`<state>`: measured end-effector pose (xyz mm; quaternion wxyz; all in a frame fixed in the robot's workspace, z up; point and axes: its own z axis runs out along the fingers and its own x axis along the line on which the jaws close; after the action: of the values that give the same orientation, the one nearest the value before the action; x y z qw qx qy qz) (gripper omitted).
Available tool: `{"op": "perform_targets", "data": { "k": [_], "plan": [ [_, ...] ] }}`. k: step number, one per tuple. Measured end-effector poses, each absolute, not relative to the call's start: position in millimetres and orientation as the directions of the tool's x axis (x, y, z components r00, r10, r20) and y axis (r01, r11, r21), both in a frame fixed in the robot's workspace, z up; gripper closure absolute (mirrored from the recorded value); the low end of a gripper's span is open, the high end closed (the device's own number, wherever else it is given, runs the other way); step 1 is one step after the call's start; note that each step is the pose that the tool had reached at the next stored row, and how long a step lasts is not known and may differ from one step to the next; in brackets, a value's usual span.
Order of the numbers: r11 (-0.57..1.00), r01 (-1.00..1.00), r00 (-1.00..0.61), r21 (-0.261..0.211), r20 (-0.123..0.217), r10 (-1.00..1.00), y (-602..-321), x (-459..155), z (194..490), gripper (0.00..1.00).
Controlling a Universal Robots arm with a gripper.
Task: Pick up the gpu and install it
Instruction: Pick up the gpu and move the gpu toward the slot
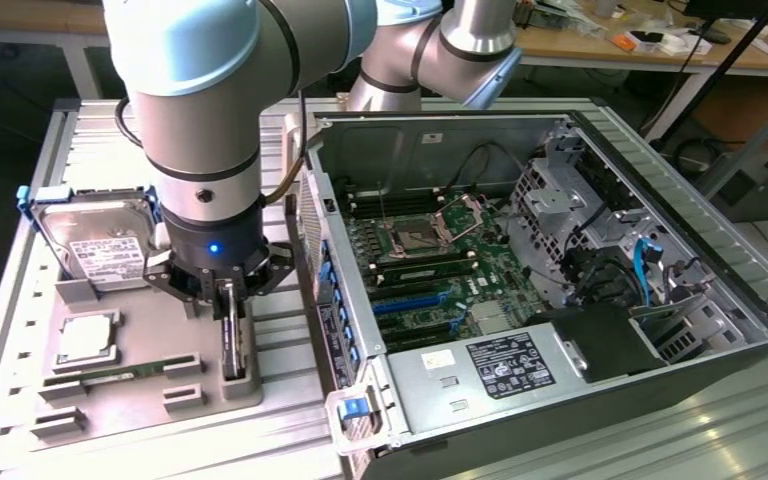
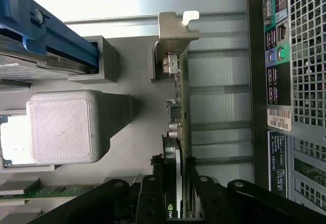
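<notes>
right, gpu [image 1: 235, 345] [image 2: 178, 96] stands on edge in the grey tray [image 1: 157, 335], long axis running parallel to the computer case [image 1: 335, 300] wall beside it. your gripper [image 1: 231, 300] [image 2: 173, 191] sits straight above, straddling its top edge; can't tell if it's clamped yet.

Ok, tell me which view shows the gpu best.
The wrist view: the gpu is close, edge-on, its bracket and port plain. The exterior view shows it as a thin dark edge in the holder beneath the gripper.
</notes>
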<state>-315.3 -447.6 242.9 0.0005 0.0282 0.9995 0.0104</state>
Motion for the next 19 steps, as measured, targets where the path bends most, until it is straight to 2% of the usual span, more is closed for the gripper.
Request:
{"op": "perform_targets", "data": {
  "k": [19],
  "plan": [
    [0.998,0.056,-0.998,0.021,0.000,0.056,-447.6,-315.3,245.0,0.73]
  ]
}}
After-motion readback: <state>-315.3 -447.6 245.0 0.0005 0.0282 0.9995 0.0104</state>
